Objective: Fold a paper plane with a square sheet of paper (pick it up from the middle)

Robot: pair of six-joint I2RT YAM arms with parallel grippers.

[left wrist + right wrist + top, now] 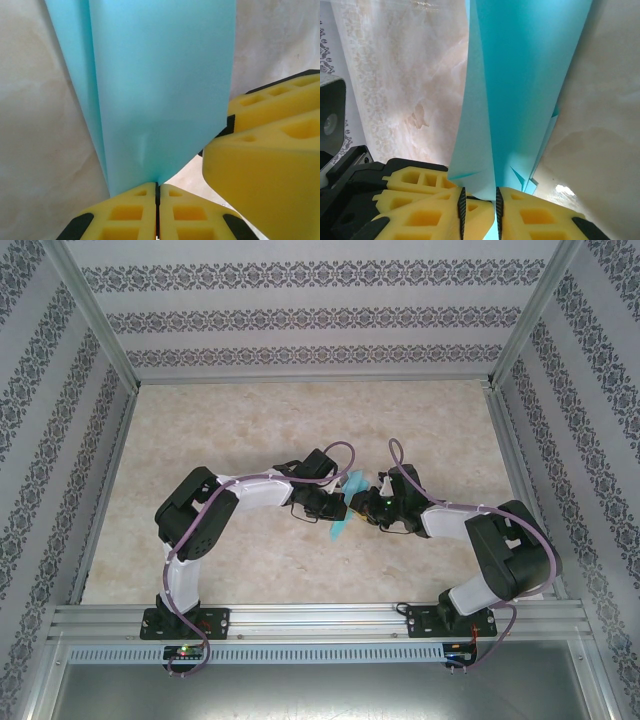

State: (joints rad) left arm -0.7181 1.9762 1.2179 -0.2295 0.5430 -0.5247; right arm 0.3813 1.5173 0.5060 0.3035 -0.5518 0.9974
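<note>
Left arm point(200, 515): white and black, bent at the elbow, and it reaches in toward the middle of the table.
Left gripper point(157, 186): its two yellow fingers are pressed together. They pinch the bottom tip of the paper plane.
Paper plane point(160, 85): turquoise-blue and folded in long layers with a crease running down it. It is up off the table, near the middle, between the two grippers.
Right gripper point(479, 192): its yellow fingers stand a little apart, and the paper runs down into the thin gap between them. It sits just beside the left gripper.
Right arm point(500, 550): white and black too, bent and reaching in from the right.
Cables point(345, 452): purple, looping over each arm.
Table point(250, 420): flat and pale beige, with a cloudy marble look.
Walls point(300, 315): white with grey flowery stripes, at the left, back and right.
Metal frame point(320, 618): silver rails run along the near edge, where both arms are bolted. Silver posts go up the corners.
</note>
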